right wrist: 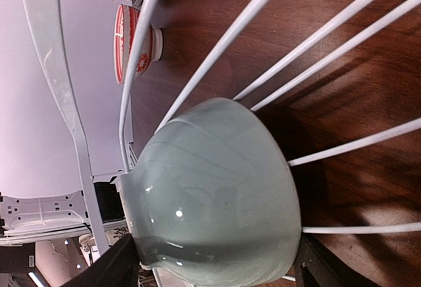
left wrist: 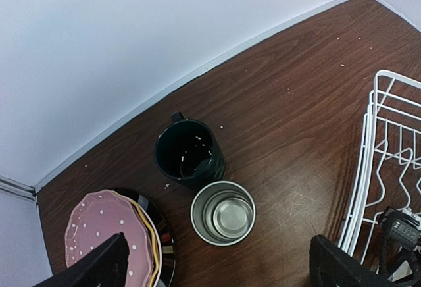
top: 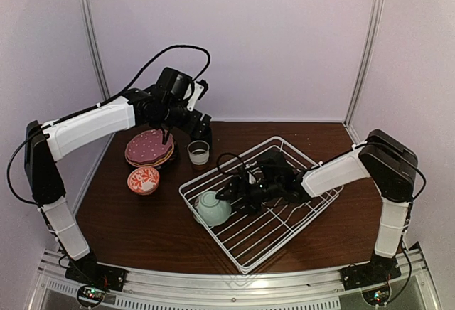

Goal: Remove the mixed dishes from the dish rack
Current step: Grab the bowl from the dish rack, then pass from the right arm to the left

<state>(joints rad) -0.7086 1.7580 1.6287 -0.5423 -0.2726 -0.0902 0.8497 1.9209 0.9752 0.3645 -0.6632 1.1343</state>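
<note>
The setting is a robotics lab test booth, not a home kitchen. Plain pale partition walls [top: 284, 40] stand in bare metal posts [top: 91, 33] around a dark wood-grain table [top: 142, 217]. Two white-and-black arms [top: 89, 126] are bolted to a slotted aluminium rail [top: 234, 285] at its near edge, with loose black cables [top: 167, 52] looping above. The white wire dish rack [top: 206, 173] and the dishes are the only household touches.
</note>
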